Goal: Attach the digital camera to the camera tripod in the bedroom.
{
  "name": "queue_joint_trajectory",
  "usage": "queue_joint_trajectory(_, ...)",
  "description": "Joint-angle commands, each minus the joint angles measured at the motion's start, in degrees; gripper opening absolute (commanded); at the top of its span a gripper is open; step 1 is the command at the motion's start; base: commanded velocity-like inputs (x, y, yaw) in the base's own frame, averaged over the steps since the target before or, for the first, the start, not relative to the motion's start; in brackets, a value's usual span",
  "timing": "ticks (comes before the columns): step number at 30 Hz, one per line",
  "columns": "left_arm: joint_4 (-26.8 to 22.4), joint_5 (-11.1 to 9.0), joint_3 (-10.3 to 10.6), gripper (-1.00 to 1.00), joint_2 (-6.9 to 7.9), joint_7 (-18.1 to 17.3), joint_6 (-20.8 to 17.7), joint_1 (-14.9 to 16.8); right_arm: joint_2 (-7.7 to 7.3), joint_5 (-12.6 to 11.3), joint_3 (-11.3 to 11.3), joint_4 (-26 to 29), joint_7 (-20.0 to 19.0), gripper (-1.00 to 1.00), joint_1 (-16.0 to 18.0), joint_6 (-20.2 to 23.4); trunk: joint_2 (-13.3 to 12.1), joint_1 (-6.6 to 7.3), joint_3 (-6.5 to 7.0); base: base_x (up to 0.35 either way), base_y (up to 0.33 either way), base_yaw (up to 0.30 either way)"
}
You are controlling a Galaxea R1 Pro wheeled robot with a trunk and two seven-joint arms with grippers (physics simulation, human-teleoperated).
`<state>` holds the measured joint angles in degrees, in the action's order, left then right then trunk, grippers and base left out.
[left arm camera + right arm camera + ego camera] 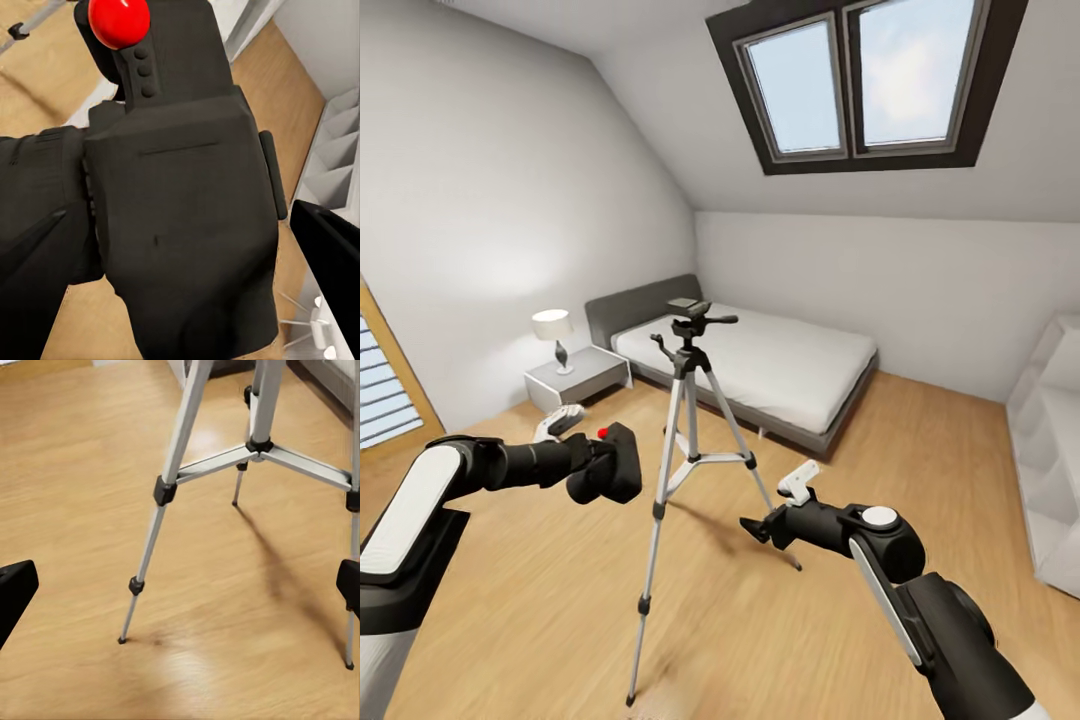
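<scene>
The robot stands in the bedroom facing the tripod (pixel 685 440), which rises at the centre of the head view on the wood floor (pixel 560 600), its black head (pixel 690 318) topping out just in front of the grey bed (pixel 760 365). The left gripper (pixel 603 468), at the left middle of the frame, is closed around the camera (pixel 615 465); the camera's red button (pixel 602 433) shows on top. In the left wrist view the camera body (pixel 180 217) sits right against the lens, clamped between the dark fingers (pixel 37 217), with the red button (pixel 118 21) at the upper left of that picture.

The camera hangs beside the tripod, left of its upper legs and clearly lower than the head, not touching it. So the carrying step looks done and the mounting step is in hand.

The right gripper (pixel 752 527) hovers low at the lower right of the frame, near one tripod leg, holding nothing. In the right wrist view its fingertips (pixel 15 592) sit at the two side edges with a wide gap, so the fingers are spread; between them show the silver legs (pixel 176 472) and the bare floor (pixel 75 472).

The next move, as I judge it, calls for raising the left arm until the camera's base clears the tripod head, then bringing it across and setting it down square on the top plate. The risk is knocking the light tripod while swinging in.
</scene>
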<state>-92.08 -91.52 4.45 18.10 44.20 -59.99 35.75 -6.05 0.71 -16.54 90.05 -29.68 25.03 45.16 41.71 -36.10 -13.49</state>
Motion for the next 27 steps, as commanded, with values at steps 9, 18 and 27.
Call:
queue_joint_trajectory(9,0.0,-1.8,-0.1,-1.00,0.17,0.6,0.0,0.4,-0.02,0.2,-0.2,0.7,-0.2,1.00,-0.1,0.3,-3.6,1.97,1.53,0.000,0.000,0.298)
queue_joint_trajectory(18,0.0,-3.8,-0.1,-1.00,0.18,0.6,0.0,0.5,0.02,0.2,-0.3,1.1,-0.2,1.00,-0.1,0.3,-7.2,3.94,3.15,0.000,0.000,0.298)
queue_joint_trajectory(27,0.0,-4.0,-0.2,-1.00,0.18,0.6,0.0,0.6,-0.11,0.1,-0.3,1.9,-0.2,1.00,-0.2,0.4,-10.8,5.92,4.76,0.000,0.000,0.297)
